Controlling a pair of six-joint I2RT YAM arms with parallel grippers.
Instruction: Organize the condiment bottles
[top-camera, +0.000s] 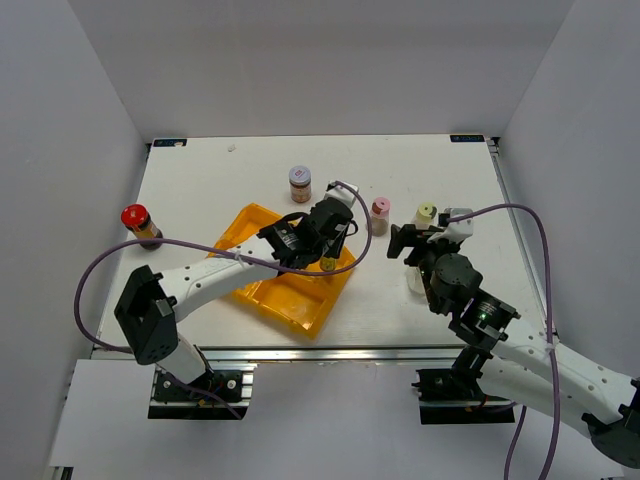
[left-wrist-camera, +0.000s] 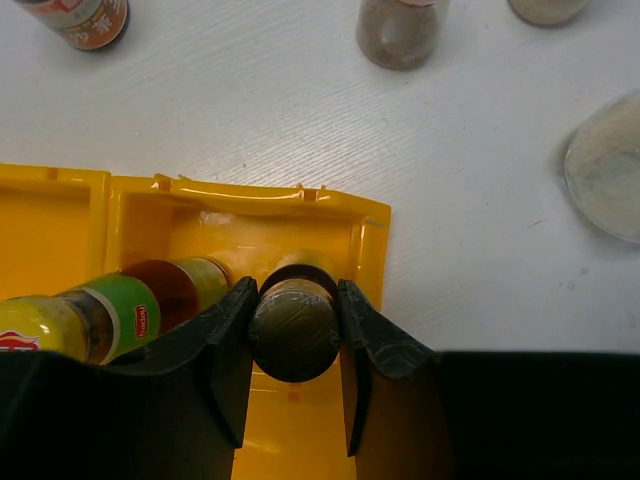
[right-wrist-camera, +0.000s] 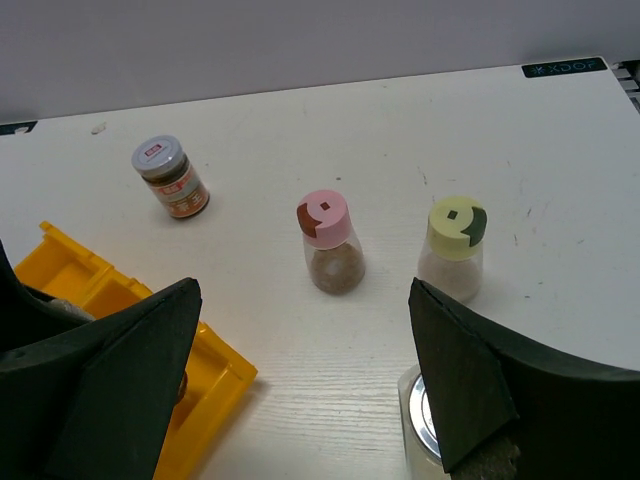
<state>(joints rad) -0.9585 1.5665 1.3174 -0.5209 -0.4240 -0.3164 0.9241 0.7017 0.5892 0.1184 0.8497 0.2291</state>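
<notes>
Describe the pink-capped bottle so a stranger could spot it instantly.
Start at the yellow tray in the middle of the white table. Right of it, two small bottles stand side by side. The pink-capped bottle is the one nearer the tray, with brown contents; its neighbour, the pale-green-capped bottle, holds something whitish.

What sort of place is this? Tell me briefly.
Probably a robot lab test cell: bare white walls box in a white table, two arms are bolted at its near edge, and condiment bottles stand around a yellow tray.
</notes>
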